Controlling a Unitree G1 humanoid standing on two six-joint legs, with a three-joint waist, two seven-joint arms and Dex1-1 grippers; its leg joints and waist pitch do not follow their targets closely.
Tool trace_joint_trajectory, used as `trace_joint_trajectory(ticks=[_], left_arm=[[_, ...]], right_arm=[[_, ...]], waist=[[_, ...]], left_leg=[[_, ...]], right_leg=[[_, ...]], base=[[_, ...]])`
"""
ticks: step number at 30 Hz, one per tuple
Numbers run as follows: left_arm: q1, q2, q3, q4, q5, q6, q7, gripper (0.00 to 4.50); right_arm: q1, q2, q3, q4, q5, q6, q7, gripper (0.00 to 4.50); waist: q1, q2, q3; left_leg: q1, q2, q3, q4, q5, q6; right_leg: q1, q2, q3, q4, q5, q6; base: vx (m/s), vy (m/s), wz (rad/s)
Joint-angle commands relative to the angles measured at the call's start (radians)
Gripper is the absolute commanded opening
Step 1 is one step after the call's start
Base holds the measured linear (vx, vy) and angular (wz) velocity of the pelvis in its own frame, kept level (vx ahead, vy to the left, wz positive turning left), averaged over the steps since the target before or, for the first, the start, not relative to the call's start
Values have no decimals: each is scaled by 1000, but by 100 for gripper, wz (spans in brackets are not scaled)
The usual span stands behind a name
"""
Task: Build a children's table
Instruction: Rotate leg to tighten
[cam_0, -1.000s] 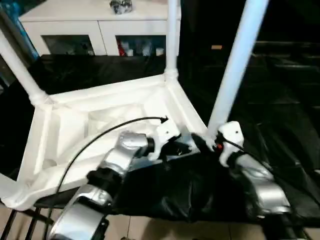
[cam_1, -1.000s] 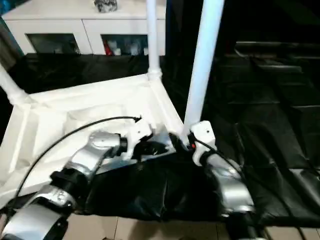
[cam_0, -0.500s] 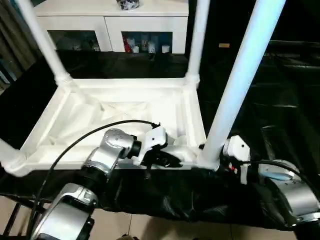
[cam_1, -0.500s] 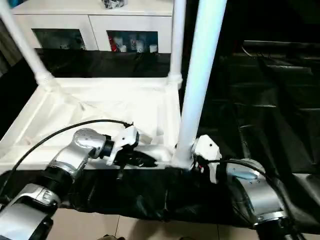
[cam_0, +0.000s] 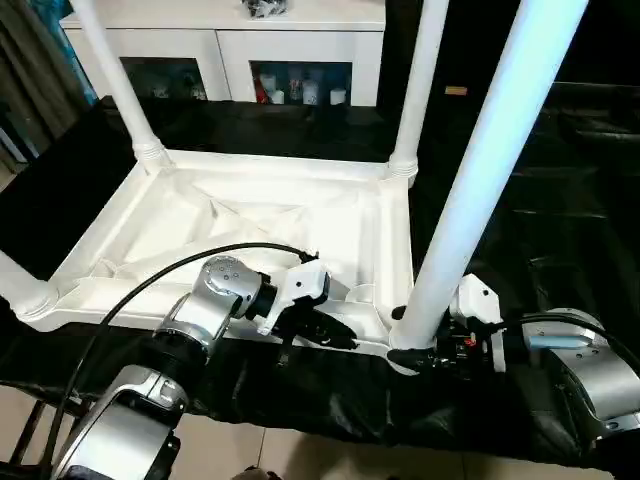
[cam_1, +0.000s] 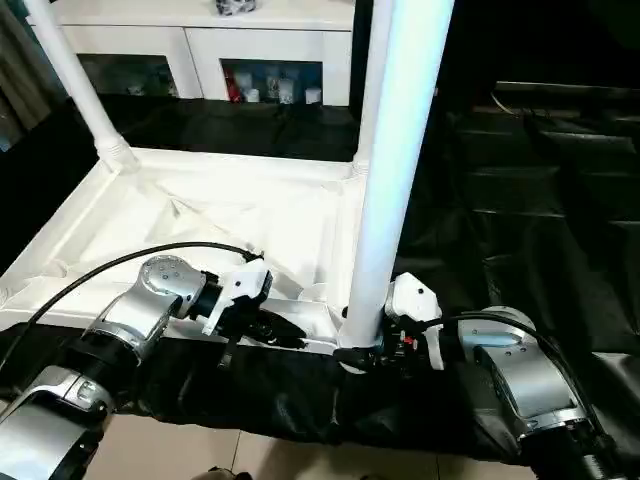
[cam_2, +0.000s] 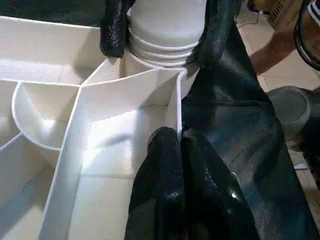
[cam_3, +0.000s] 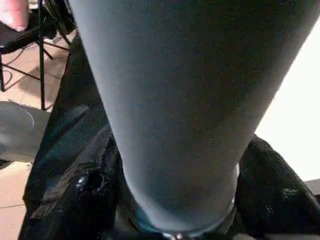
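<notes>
The white table top (cam_0: 230, 215) lies upside down on a black-covered surface, ribbed underside up. Its four white legs stand in the corner sockets: far left (cam_0: 115, 75), far right (cam_0: 420, 80), near left (cam_0: 15, 280) and near right (cam_0: 480, 170). My left gripper (cam_0: 335, 335) is shut on the thin near rim of the top (cam_2: 177, 115), just left of the near right corner. My right gripper (cam_0: 415, 350) is shut on the near right leg (cam_3: 170, 110) at its base, with one finger (cam_3: 90, 192) on each side.
A white cabinet with glass doors (cam_0: 230, 40) stands behind the table. Black sheeting (cam_0: 560, 200) covers the surface and hangs over the front edge above a tiled floor (cam_0: 300, 455). A black cable (cam_0: 170, 275) loops over my left forearm.
The camera has swung, so the table top now looks squarer to me. My right forearm has moved out to the right, reaching the leg's base from the side. Both grippers have moved sideways.
</notes>
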Motion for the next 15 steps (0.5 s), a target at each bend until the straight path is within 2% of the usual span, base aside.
trace_joint_trajectory(ticks=[1,5,7,8,9,10,11,12,13,15], left_arm=[[-2,-10,-26,-19,6,-8,-25,0],[4,-18,-25,-20,7,-1,1,0],[2,-40,-15,-3,15,14,61,0],[1,-50,-11,4,18,20,86,0],[-2,-72,-6,19,27,27,141,0],[-3,-87,-4,24,32,39,175,0],[-4,-92,-3,26,33,44,186,0],[-4,-100,-3,28,36,53,204,0],[-5,-117,-1,34,42,61,242,0],[-8,-157,6,48,52,94,324,0]], right_arm=[[26,12,55,1,0,40,25,271],[34,38,36,-5,6,46,-21,271],[28,86,5,27,-21,32,-132,271],[24,106,-8,42,-33,30,-181,271],[18,148,-30,68,-57,28,-283,271],[19,171,-39,76,-61,29,-325,270],[20,179,-41,79,-62,29,-339,270],[21,192,-45,83,-65,29,-362,270],[22,222,-56,92,-69,40,-417,270],[27,292,-71,106,-80,47,-525,270]], waist=[[1,-15,-53],[0,-15,-54],[0,-15,-52],[-2,-14,-49],[-7,-19,-49],[-14,-21,-46],[-17,-19,-44],[-21,-19,-43],[-25,-21,-43],[-34,-19,-41]], left_leg=[[10,44,-15,-56,-185,113],[9,43,-15,-56,-182,111],[11,43,-15,-58,-199,101],[11,43,-15,-61,-219,87],[11,42,-15,-62,-231,76],[13,38,-20,-68,-276,45],[13,38,-21,-70,-290,39],[18,39,-22,-72,-311,30],[18,39,-23,-73,-323,29],[19,39,-23,-75,-346,18]], right_leg=[[51,-52,37,-57,-132,-273],[50,-52,36,-57,-131,-274],[49,-52,36,-60,-161,-270],[46,-53,37,-64,-197,-262],[44,-52,36,-67,-222,-256],[46,-55,34,-77,-319,-226],[44,-54,35,-78,-343,-216],[40,-54,36,-84,-373,-203],[40,-54,36,-85,-385,-198],[35,-53,39,-88,-393,-195]], base=[[0,0,0],[0,0,0],[0,0,0],[0,0,0],[0,0,0],[0,0,0],[0,0,0],[0,0,0],[0,0,0],[0,0,0]])
